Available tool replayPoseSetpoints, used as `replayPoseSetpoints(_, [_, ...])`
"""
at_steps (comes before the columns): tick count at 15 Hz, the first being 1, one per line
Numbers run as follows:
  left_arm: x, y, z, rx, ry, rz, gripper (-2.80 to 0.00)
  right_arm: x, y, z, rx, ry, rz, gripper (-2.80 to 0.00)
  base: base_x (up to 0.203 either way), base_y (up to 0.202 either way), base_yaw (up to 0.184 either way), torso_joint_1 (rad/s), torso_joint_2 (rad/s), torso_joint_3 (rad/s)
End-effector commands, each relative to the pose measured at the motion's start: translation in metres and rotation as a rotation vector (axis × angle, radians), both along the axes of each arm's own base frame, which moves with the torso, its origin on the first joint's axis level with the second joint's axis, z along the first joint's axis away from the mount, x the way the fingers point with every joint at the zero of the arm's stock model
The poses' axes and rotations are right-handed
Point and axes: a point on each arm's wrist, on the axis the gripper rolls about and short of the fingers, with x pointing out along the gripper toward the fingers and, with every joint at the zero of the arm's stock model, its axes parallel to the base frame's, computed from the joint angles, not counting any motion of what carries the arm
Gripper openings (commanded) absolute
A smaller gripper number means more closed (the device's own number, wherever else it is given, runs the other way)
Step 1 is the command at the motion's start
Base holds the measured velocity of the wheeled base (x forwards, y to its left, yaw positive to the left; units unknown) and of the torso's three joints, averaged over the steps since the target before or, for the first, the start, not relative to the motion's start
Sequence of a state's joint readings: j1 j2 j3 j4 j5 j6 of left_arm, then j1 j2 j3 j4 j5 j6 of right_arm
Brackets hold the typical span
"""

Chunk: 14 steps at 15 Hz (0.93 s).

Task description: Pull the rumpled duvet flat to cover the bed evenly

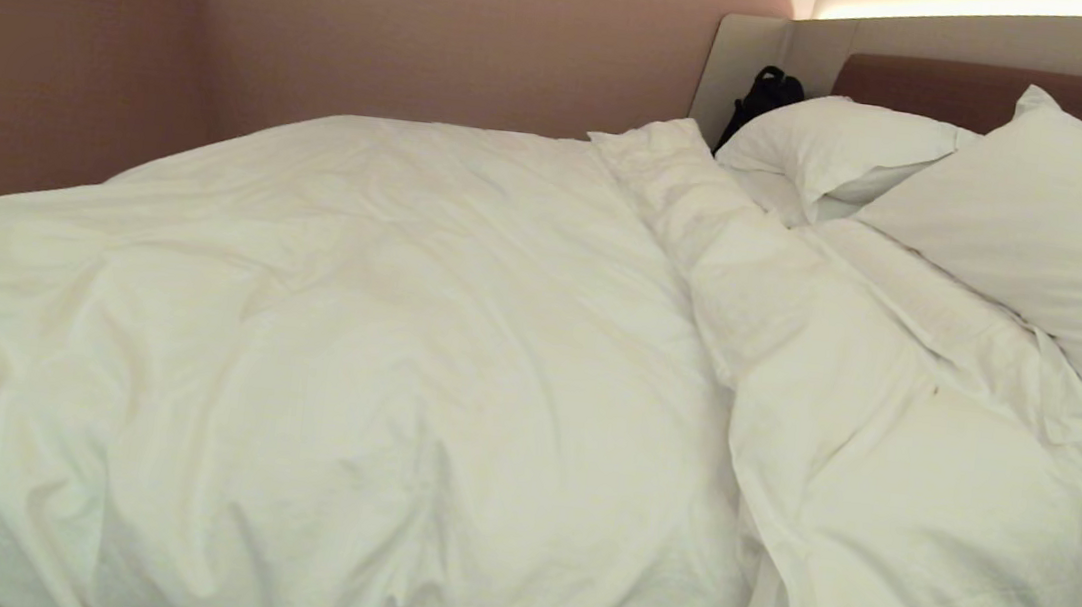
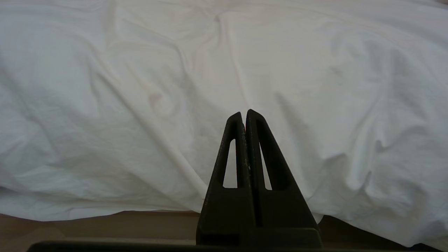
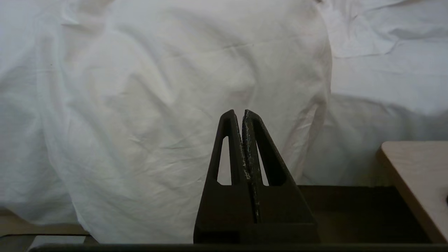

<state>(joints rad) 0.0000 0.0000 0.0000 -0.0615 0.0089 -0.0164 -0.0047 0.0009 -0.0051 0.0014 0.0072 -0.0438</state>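
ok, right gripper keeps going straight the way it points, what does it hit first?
Most likely the duvet: the shut right gripper points at its puffy hanging side, with nothing visible between. Depth is unclear. The wooden surface sits off to one side, out of line.

Two plump white pillows point(image 1: 1042, 225) lean near the padded headboard, the nearer one partly covering the other pillow point(image 1: 834, 143). A black object point(image 1: 761, 100), maybe a bag, stands in the corner behind the farther pillow, against the pale panel. In the right wrist view, a light wooden surface point(image 3: 416, 182) shows at one edge.
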Motion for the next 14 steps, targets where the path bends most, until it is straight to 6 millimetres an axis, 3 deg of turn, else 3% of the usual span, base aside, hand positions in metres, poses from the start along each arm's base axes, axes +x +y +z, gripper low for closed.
replayPoseSetpoints(1, [0.0,0.0,0.0,-0.001,0.0,0.0,-2.8,0.0003,-0.0001,-0.001,0.022,0.0,-0.002,-2.8,0.0,0.0,0.0,0.0,0.0,0.0])
replayPoseSetpoints(14, [0.0,0.0,-0.0002,0.004,0.002,0.002,-2.8,0.0003,-0.0001,-0.0008,0.022,-0.002,-0.002,-2.8,0.0,0.0,0.0,0.0,0.0,0.0])
